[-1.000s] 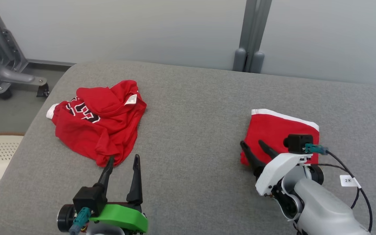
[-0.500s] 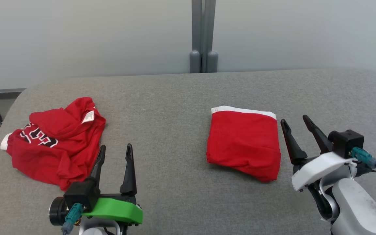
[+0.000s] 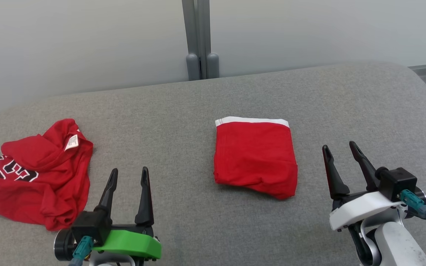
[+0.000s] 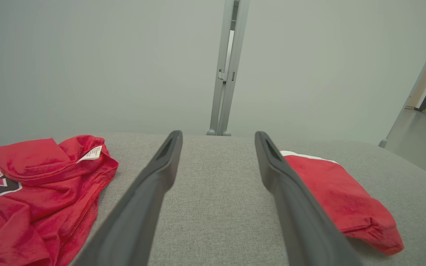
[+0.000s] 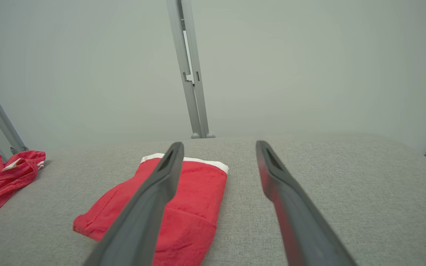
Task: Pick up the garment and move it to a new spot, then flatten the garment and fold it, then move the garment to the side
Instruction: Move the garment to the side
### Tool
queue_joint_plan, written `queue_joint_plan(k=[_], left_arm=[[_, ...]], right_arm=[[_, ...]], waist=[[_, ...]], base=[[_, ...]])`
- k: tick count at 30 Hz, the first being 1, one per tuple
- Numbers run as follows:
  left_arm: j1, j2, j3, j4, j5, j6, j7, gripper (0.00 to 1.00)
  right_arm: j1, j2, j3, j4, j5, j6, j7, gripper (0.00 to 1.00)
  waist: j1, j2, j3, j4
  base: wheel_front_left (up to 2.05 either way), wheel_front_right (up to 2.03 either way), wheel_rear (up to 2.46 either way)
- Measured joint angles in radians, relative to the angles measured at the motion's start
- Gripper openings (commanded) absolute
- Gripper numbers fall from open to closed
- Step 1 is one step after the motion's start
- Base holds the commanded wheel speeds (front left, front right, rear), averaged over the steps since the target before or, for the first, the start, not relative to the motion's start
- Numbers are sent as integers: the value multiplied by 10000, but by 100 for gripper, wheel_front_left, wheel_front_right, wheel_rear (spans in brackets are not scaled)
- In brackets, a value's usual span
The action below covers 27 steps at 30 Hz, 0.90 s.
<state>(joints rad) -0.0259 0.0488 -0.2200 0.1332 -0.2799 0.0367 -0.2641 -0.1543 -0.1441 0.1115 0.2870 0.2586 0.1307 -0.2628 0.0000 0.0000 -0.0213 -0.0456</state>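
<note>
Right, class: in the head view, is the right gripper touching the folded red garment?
No, the right gripper stands open beside the folded red garment, grey surface between them.

A desk (image 3: 183, 107) covered in grey woven cloth, matt and slightly coarse. A folded red garment (image 3: 255, 159) of soft matt cloth with a white band. A crumpled red shirt (image 3: 35, 184) of thinner, faintly shiny cloth with a white label (image 3: 71, 142). The left hand (image 3: 129, 170) has matt dark plastic fingers (image 3: 145, 195) on smooth green plastic; the right hand (image 3: 338, 145) has matching fingers on smooth white plastic. A grey metal post (image 3: 197, 37).
</note>
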Motion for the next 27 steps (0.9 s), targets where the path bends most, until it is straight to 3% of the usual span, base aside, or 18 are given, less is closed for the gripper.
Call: queue_joint_plan(k=[6,7,8,9,16,22,27], left_arm=[[-12,0,-198,73,4,-23,0,100],[-13,0,-230,98,21,-33,2,100],[-13,0,-278,123,44,-61,2,100],[-13,0,-307,146,84,-65,0,100],[-255,0,-621,234,270,-178,0,100],[-804,0,-1091,228,326,-198,2,100],[-1081,-2,-1304,180,261,-128,2,100]], right_arm=[[-7,8,17,2,-142,0,0,100],[-40,-13,96,33,-157,0,0,80],[-97,-44,194,73,-161,0,0,25],[-166,-82,374,96,-182,0,0,0],[-1127,-272,1298,721,-337,0,-2,0],[-2293,-372,2044,2167,-416,0,0,0],[-3140,-535,2059,3570,-711,0,0,0]], waist=[[0,0,104,206],[0,0,133,262],[0,0,164,318],[0,0,195,365],[0,0,665,785],[0,0,1198,1377],[0,0,1665,1860]], base=[[0,0,0],[0,0,0],[0,0,0],[0,0,0],[0,0,0],[0,0,0],[0,0,0]])
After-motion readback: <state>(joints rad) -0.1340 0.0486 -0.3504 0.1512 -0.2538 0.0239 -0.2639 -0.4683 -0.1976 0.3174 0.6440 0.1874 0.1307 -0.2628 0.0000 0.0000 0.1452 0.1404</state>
